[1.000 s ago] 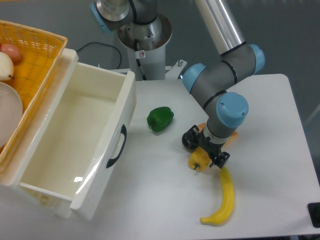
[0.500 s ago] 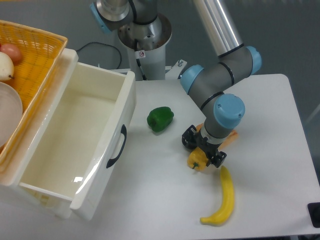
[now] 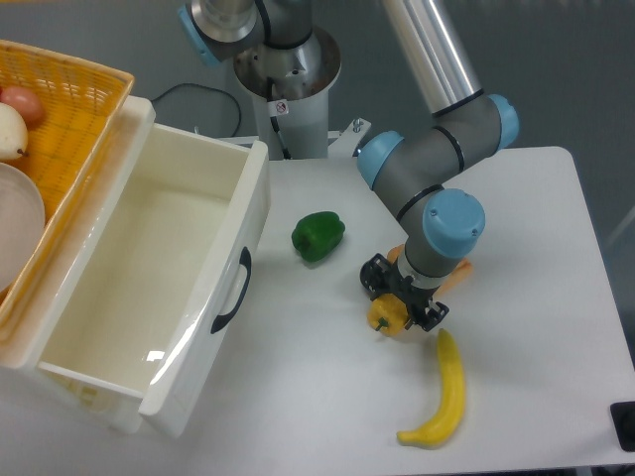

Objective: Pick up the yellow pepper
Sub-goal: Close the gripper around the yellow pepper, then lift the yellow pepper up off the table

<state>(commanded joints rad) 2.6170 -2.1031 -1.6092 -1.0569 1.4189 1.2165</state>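
Observation:
The yellow pepper [image 3: 386,317] is small, stubby and glossy, and sits low over the white table just below the arm's wrist. My gripper [image 3: 402,302] points straight down over it. Its black fingers [image 3: 373,279] stand on both sides of the pepper and close against it. The wrist hides the top of the pepper. The pepper looks to be at or just above the table surface.
A yellow banana [image 3: 444,391] lies just right of and below the pepper. A green pepper [image 3: 317,235] lies to the upper left. An orange thing [image 3: 460,271] shows behind the wrist. A white open drawer [image 3: 248,253] and a yellow basket [image 3: 69,149] stand at left.
The gripper has shifted slightly left and its fingers have drawn closer together. The yellow pepper has moved a little to the left with it.

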